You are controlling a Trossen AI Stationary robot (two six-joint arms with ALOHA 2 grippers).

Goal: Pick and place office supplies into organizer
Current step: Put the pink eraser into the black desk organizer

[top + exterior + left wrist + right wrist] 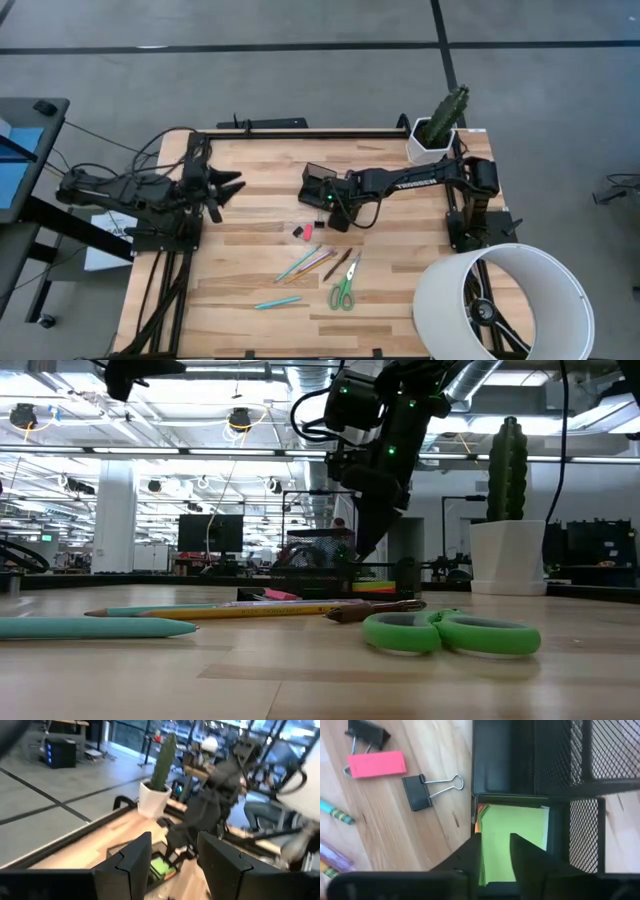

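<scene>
The black mesh organizer (318, 185) (560, 770) stands mid-table. A lime-green sticky note pad (520, 832) (161, 867) lies flat in its low tray. My right gripper (495, 847) (335, 207) (365, 545) points down over the pad, fingers a little apart. A pink-red block (306, 231) (376, 763) lies on the wood just beside the organizer. Thin pens and pencils (305, 262), a teal pen (277, 302) (90, 626) and the green-handled scissors (345, 290) (450, 632) lie nearer the table's near edge. My left gripper (232, 187) (172, 842) is moving, part open, at the table's left. My right gripper comes from above with its fingertips (472, 850) over the near edge of the sticky note pad (495, 870). The pad lies flat in the tray. I cannot tell whether the fingers touch it.
Two black binder clips (417, 792) (367, 732) lie by the pink block. A white plant pot with a cactus (432, 145) stands at the far right corner. A large white cylinder (500, 305) stands at the near right. Bare wood lies between the left arm and the organizer.
</scene>
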